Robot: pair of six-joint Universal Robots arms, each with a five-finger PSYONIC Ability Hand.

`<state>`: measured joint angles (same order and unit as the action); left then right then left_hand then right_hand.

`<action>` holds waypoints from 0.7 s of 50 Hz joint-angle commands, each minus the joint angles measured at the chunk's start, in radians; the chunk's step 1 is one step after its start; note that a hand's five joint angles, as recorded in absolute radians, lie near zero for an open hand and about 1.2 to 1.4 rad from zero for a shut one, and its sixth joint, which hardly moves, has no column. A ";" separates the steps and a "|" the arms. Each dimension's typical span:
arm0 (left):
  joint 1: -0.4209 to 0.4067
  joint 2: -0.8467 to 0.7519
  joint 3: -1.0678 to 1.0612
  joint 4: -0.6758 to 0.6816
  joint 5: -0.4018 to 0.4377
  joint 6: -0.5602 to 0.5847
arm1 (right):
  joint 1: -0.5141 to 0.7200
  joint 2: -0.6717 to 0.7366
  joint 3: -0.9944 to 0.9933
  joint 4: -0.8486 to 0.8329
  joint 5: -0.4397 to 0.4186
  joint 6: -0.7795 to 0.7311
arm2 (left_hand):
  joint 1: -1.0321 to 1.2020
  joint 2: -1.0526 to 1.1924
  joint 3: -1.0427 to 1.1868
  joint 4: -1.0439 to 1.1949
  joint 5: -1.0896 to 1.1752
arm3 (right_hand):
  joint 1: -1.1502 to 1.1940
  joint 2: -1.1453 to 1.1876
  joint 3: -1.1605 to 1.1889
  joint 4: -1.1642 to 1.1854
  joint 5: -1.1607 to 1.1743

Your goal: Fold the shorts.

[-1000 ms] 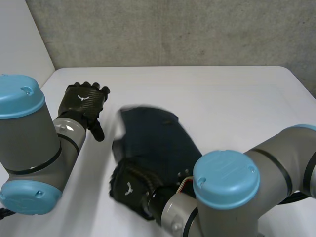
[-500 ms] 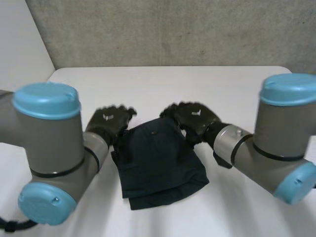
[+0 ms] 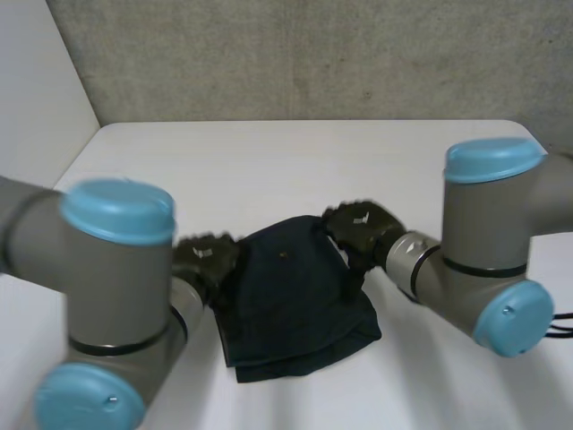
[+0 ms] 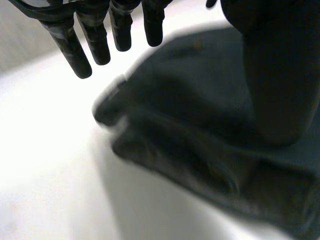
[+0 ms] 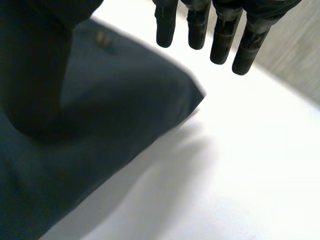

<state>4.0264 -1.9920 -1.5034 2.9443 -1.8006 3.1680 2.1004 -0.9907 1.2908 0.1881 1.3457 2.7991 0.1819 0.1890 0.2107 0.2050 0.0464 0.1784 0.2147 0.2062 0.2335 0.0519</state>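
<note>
The dark navy shorts (image 3: pixel 291 300) lie folded in a compact stack on the white table (image 3: pixel 286 161). My left hand (image 3: pixel 204 260) is at the stack's left edge and is open. In the left wrist view its straight fingers (image 4: pixel 100 35) point past the edge of the shorts (image 4: pixel 190 125) and the thumb (image 4: pixel 275 75) reaches across the cloth. My right hand (image 3: pixel 363 228) is at the far right corner, open as well. In the right wrist view its fingers (image 5: pixel 215 30) point past the edge of the shorts (image 5: pixel 115 95), with the thumb (image 5: pixel 35 65) over the fabric. Neither hand grips the cloth.
A grey wall (image 3: pixel 313 54) runs behind the table's far edge. Both bulky arm joints stand near the front, left (image 3: pixel 116 296) and right (image 3: pixel 488 242) of the shorts. Bare white tabletop lies beyond the shorts.
The right arm swung from the front of the shorts round to their right side and its hand opened. The left hand came in from the far left to the shorts' left edge.
</note>
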 commanded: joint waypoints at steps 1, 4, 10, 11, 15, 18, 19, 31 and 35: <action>0.032 0.235 0.090 -0.027 0.001 0.013 | -0.010 -0.212 0.045 -0.143 0.062 0.063 | 0.002 -0.005 -0.027 -0.021 -0.037 | -0.004 -0.040 -0.032 -0.059 -0.052; 0.095 0.275 0.156 -0.034 0.012 0.020 | -0.013 -0.304 0.032 -0.145 0.174 0.122 | -0.004 -0.011 -0.032 -0.027 -0.043 | -0.004 -0.040 -0.032 -0.059 -0.052; 0.190 0.305 0.250 -0.114 0.050 0.018 | -0.094 -0.423 0.025 -0.144 0.338 0.197 | -0.004 -0.011 -0.032 -0.027 -0.043 | -0.004 -0.040 -0.032 -0.059 -0.052; 0.206 0.305 0.271 -0.154 0.072 0.015 | -0.124 -0.448 0.024 -0.141 0.354 0.201 | -0.007 -0.014 -0.035 -0.030 -0.046 | -0.004 -0.040 -0.032 -0.059 -0.052; 0.244 0.306 0.302 -0.223 0.110 0.009 | -0.167 -0.473 0.012 -0.105 0.342 0.195 | -0.007 -0.014 -0.036 -0.030 -0.046 | -0.004 -0.040 -0.032 -0.059 -0.052; 0.258 0.311 0.310 -0.228 0.119 0.010 | -0.178 -0.476 -0.002 -0.067 0.328 0.203 | -0.007 -0.014 -0.036 -0.030 -0.046 | -0.004 -0.040 -0.032 -0.059 -0.052; 0.266 0.314 0.316 -0.228 0.119 0.010 | -0.181 -0.476 -0.008 -0.049 0.317 0.203 | -0.007 -0.014 -0.036 -0.030 -0.046 | -0.004 -0.040 -0.032 -0.059 -0.052; 0.269 0.323 0.327 -0.228 0.119 0.009 | -0.183 -0.485 -0.004 -0.030 0.282 0.198 | -0.007 -0.014 -0.036 -0.030 -0.046 | -0.004 -0.040 -0.032 -0.059 -0.052; 0.269 0.332 0.318 -0.228 0.121 0.010 | -0.183 -0.486 0.001 -0.029 0.256 0.197 | -0.007 -0.014 -0.036 -0.030 -0.046 | -0.004 -0.040 -0.032 -0.059 -0.052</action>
<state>4.2956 -1.6704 -1.1758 2.7148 -1.6800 3.1778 1.9159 -1.4746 1.2815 0.1616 1.6311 2.9975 0.1819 0.1890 0.2105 0.2049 0.0463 0.1784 0.2147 0.2063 0.2334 0.0491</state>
